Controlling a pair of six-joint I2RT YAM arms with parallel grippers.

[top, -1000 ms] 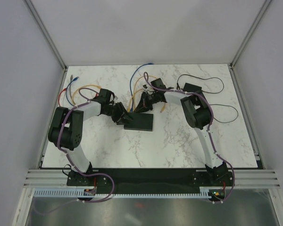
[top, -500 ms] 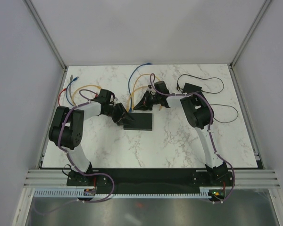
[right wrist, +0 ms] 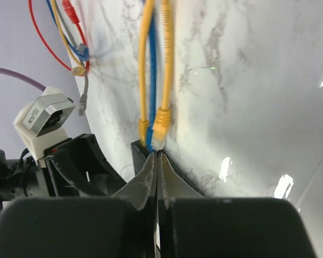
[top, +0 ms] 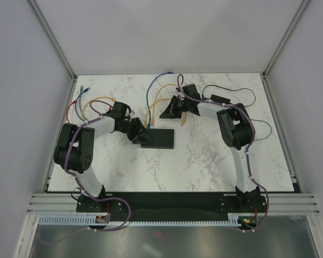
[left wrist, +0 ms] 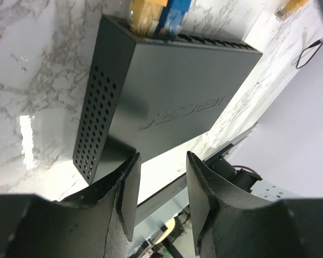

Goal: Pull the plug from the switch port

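right jaws shut and empty, yellow plug (right wrist: pixel 161 124) clear of switch (top: pixel 160 138).

The worktop (top: pixel 204 161) is white marble with thin grey veins. The switch (left wrist: pixel 177 91) is black, with rows of small round holes on its short side and raised letters of the same colour on top. The plug (right wrist: pixel 161 124) is yellow with a clear tip. The other leads are a blue cable (right wrist: pixel 152 80), a second yellow cable (right wrist: pixel 142 70) and a red cable (right wrist: pixel 37 33). The right gripper (right wrist: pixel 157 157) has black jaws.
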